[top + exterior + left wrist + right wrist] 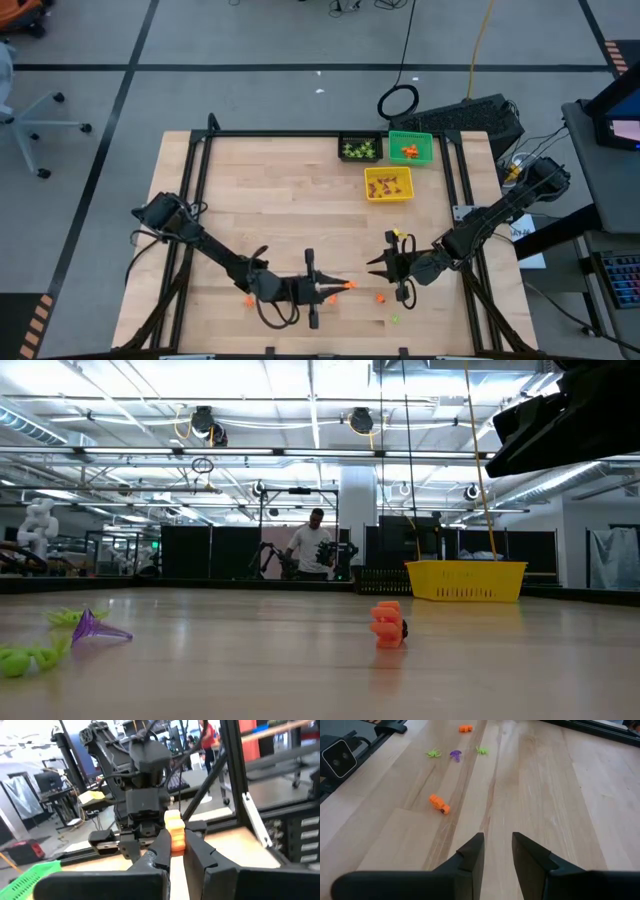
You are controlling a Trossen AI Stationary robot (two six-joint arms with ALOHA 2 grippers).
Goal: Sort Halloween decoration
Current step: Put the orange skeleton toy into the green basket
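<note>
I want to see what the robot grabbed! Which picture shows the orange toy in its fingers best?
The left wrist view: the orange trinket sits pinched in the left gripper. The high view shows only a speck; the others miss it.

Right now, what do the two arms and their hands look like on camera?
Both arms are dark, nearly black, built of jointed links with black cables looped along them. Each ends in a left hand or right hand with two flat, angular black fingers. The left wrist view shows the same blocky black fingers. A yellow tag sits near the right hand. No other markings show.
</note>
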